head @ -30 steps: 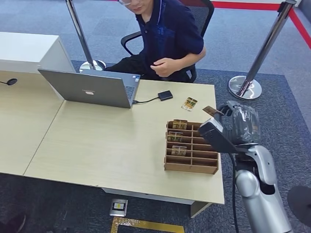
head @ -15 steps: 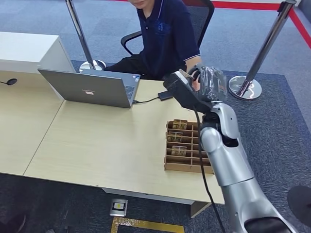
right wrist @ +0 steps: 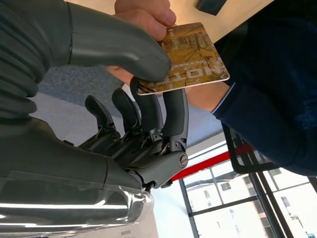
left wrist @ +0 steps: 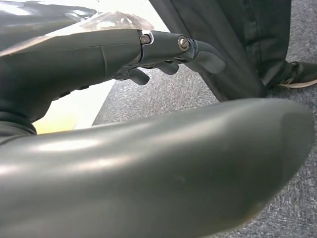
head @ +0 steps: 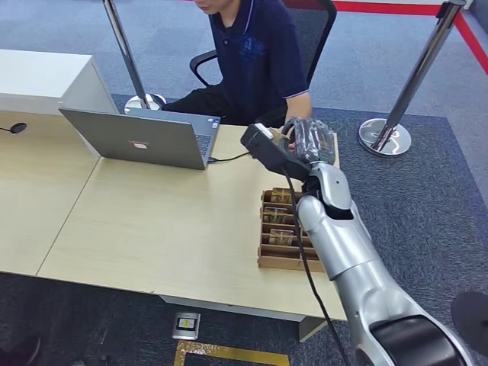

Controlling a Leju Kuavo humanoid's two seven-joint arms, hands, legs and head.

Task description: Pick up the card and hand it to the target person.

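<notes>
Right hand [right wrist: 123, 99] pinches the card [right wrist: 184, 57] between thumb and fingers, held out flat so its far edge is free to grab. The person's hand [right wrist: 143, 12] is already touching that far end, so this looks like the handoff. Beyond the card are the person's hand and navy sleeve, and the table edge.

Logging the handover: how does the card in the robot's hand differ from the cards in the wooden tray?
The held card is off the table, pinched by the right hand and touched by the person's hand; the tray cards sit untouched in slots of the tray. All look gold-brown.
</notes>
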